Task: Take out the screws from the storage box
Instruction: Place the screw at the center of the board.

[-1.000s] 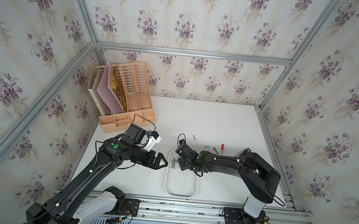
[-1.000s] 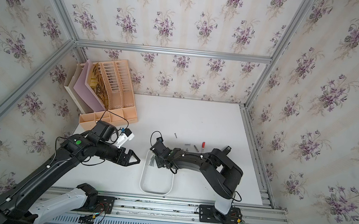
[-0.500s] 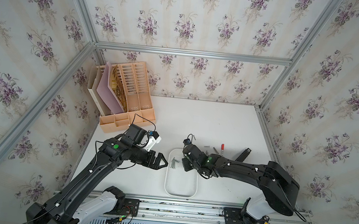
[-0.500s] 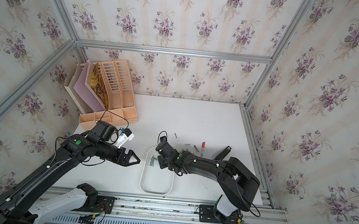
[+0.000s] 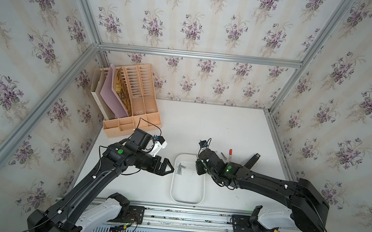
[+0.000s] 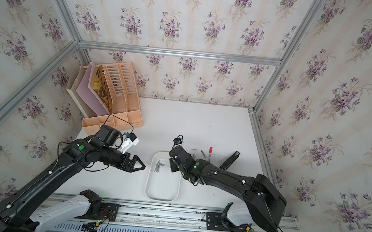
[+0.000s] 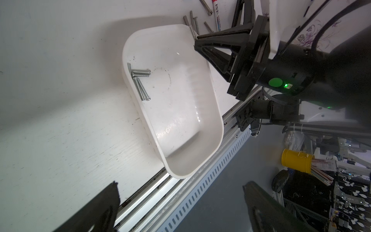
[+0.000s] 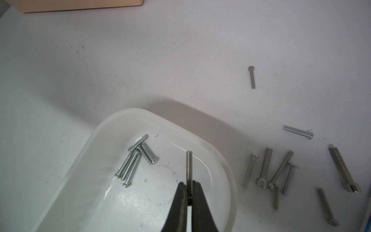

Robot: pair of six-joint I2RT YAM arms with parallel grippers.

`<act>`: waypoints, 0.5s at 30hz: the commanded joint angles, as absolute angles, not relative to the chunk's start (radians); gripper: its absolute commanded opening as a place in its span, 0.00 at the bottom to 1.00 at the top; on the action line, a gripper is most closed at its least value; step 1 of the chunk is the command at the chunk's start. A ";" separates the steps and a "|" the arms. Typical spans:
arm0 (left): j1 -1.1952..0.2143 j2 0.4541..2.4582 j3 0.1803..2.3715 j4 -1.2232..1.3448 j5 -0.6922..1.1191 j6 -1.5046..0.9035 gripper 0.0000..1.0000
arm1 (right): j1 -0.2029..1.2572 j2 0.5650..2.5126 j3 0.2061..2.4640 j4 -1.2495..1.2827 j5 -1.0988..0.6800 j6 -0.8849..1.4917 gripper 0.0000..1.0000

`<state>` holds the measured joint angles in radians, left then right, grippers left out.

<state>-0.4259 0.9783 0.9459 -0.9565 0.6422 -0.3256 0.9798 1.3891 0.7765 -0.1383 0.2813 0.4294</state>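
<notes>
The storage box (image 5: pixel 173 185) (image 6: pixel 147 183) is a shallow white tray near the table's front edge. Several screws (image 5: pixel 180 167) (image 7: pixel 138 82) (image 8: pixel 133 160) lie bunched at its far left corner. My right gripper (image 8: pixel 189 185) (image 5: pixel 199 167) is shut on one thin screw (image 8: pixel 189 166), which sticks out past the fingertips above the box's far right part. More screws (image 8: pixel 271 172) lie loose on the table beside the box. My left gripper (image 5: pixel 171 166) (image 7: pixel 180 183) hovers open just left of the box, holding nothing.
A red-capped marker pen (image 5: pixel 230 153) and a black oblong object (image 5: pixel 252 160) lie right of the loose screws. The peach file organiser (image 5: pixel 132 106) stands at the back left. An aluminium rail (image 5: pixel 170 211) runs along the table's front edge.
My right gripper has risen above the box, staying shut, and that arm's elbow has swung down and outward. The left arm has not moved.
</notes>
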 commanded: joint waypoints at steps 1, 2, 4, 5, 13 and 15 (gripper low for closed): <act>-0.426 0.976 0.948 -0.958 0.641 -0.322 1.00 | 0.958 1.373 0.768 -0.145 0.338 0.469 0.02; -0.426 0.977 0.948 -0.957 0.641 -0.322 0.99 | 0.948 1.368 0.766 -0.152 0.347 0.476 0.01; -0.426 0.979 0.948 -0.957 0.642 -0.322 0.99 | 0.921 1.357 0.757 -0.158 0.346 0.490 0.01; -0.426 0.980 0.948 -0.956 0.643 -0.321 0.99 | 0.901 1.349 0.750 -0.156 0.338 0.496 0.01; -0.426 0.975 0.948 -0.958 0.641 -0.322 1.00 | 0.760 1.360 0.726 -0.191 0.281 0.549 0.02; -0.425 0.977 0.949 -0.956 0.642 -0.322 0.99 | 0.723 1.378 0.724 -0.196 0.256 0.557 0.02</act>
<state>-0.4263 0.9760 0.9459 -0.9569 0.6422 -0.3256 0.7536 1.3632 0.7250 -0.1661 0.2882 0.5251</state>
